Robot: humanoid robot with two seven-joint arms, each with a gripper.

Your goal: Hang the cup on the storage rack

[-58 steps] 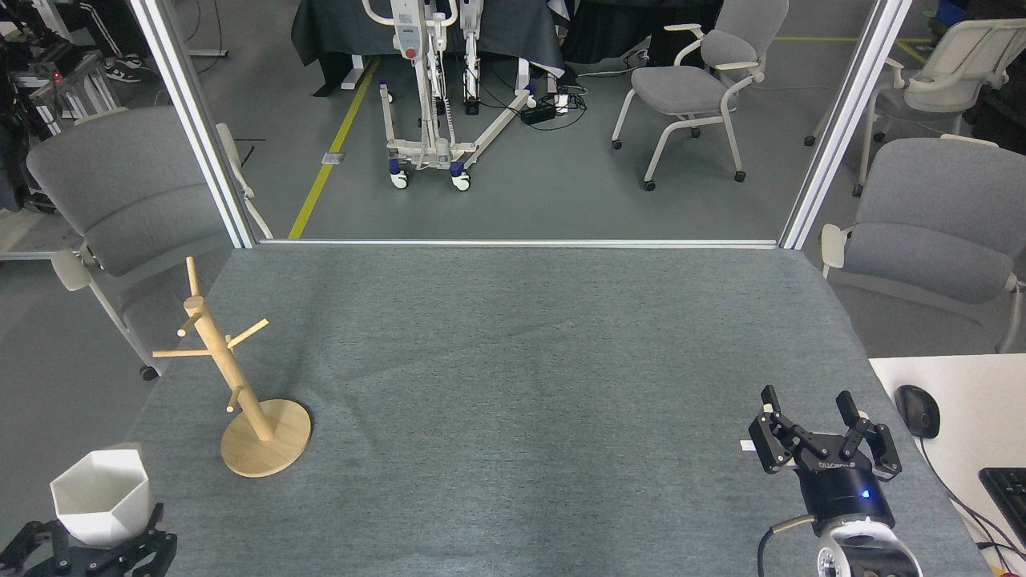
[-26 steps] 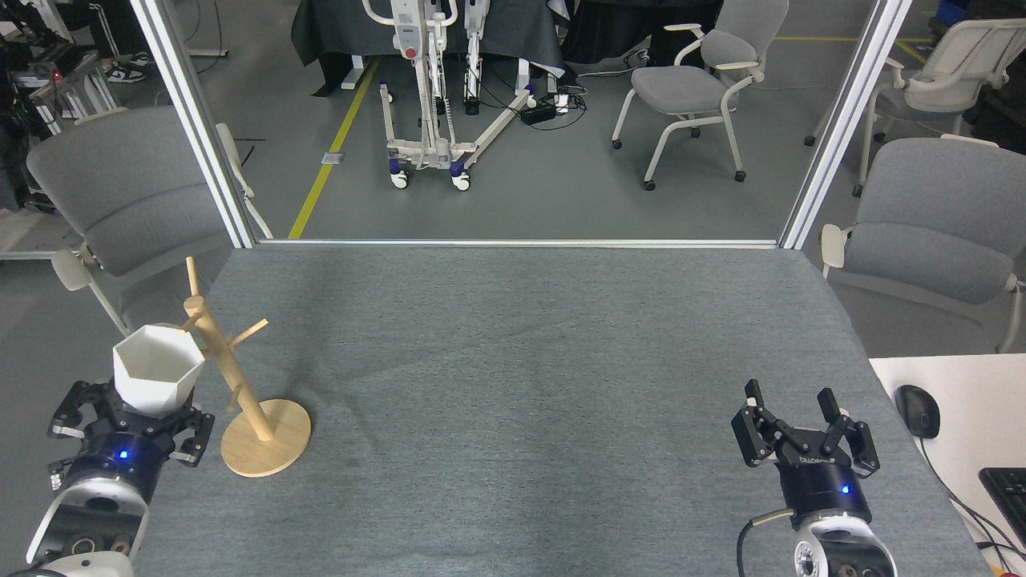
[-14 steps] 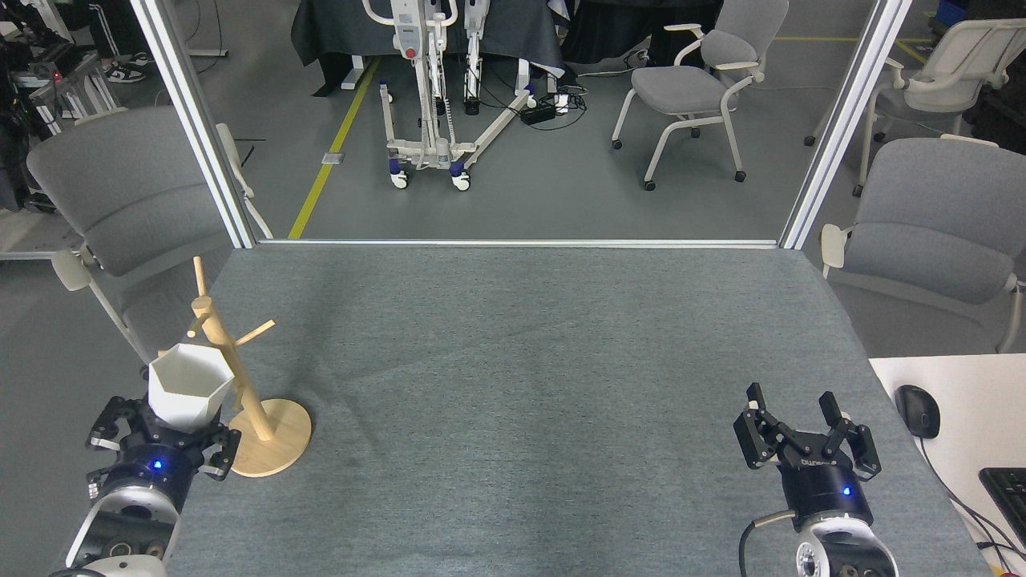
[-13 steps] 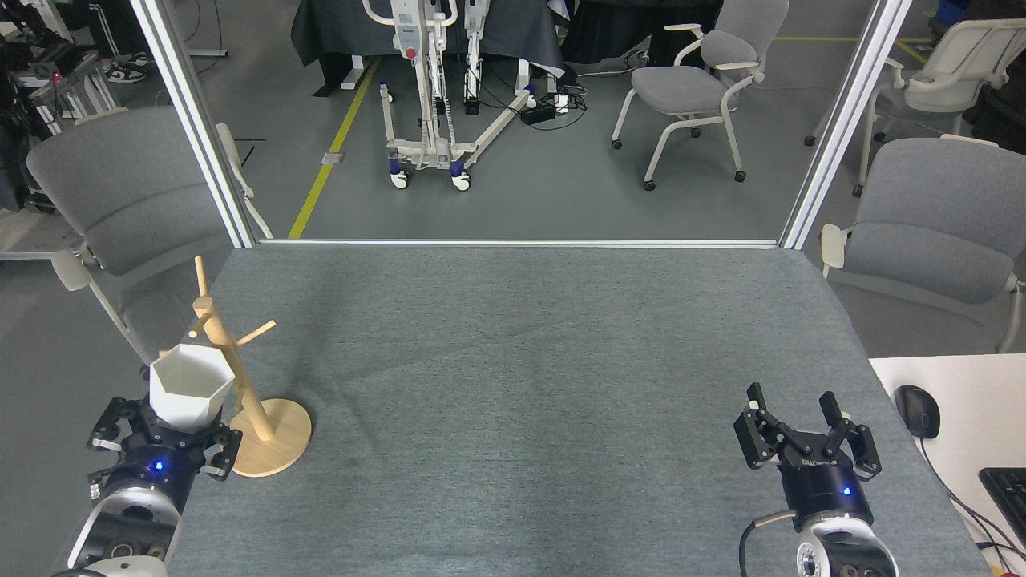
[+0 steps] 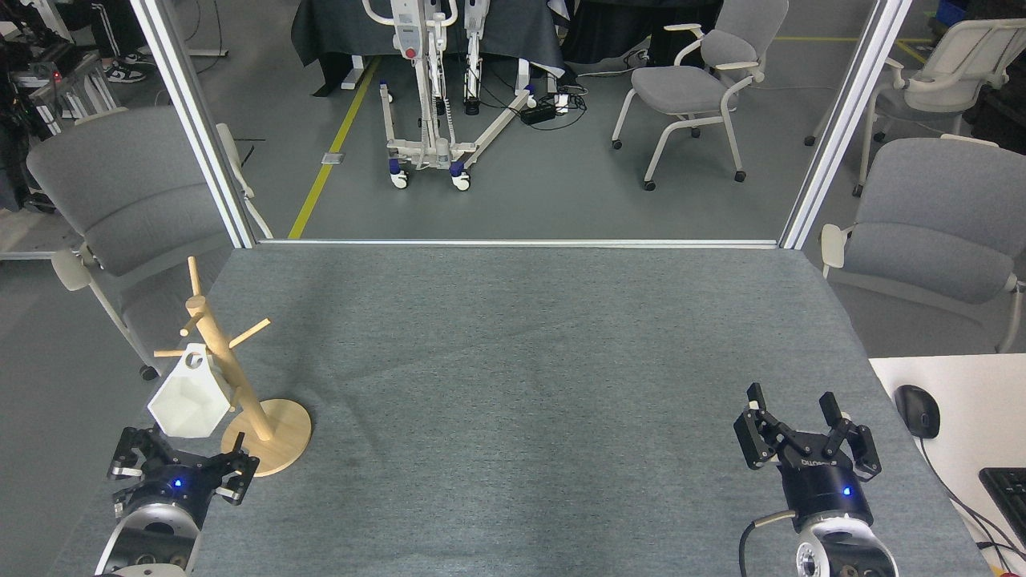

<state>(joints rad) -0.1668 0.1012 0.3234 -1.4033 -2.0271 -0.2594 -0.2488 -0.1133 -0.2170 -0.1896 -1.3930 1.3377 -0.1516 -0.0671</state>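
Observation:
The white hexagonal cup (image 5: pixel 188 401) hangs tilted from a left-pointing peg of the wooden storage rack (image 5: pixel 232 383), its handle loop over the peg and its body resting against the post. The rack's round base (image 5: pixel 280 437) sits on the grey table near the left edge. My left gripper (image 5: pixel 183 453) is just below and in front of the cup, open, apart from it and holding nothing. My right gripper (image 5: pixel 789 402) stands open and empty near the front right of the table.
The grey felt table (image 5: pixel 513 344) stretches between the two arms. A white desk with a mouse (image 5: pixel 918 409) and a keyboard (image 5: pixel 1007 493) adjoins at the right. Grey chairs (image 5: pixel 120 200) stand beside the table's left and right sides.
My left gripper let go of the cup and drew back toward the front. The cup now hangs tilted from the peg. The rack swayed and has settled back. The right arm stayed put.

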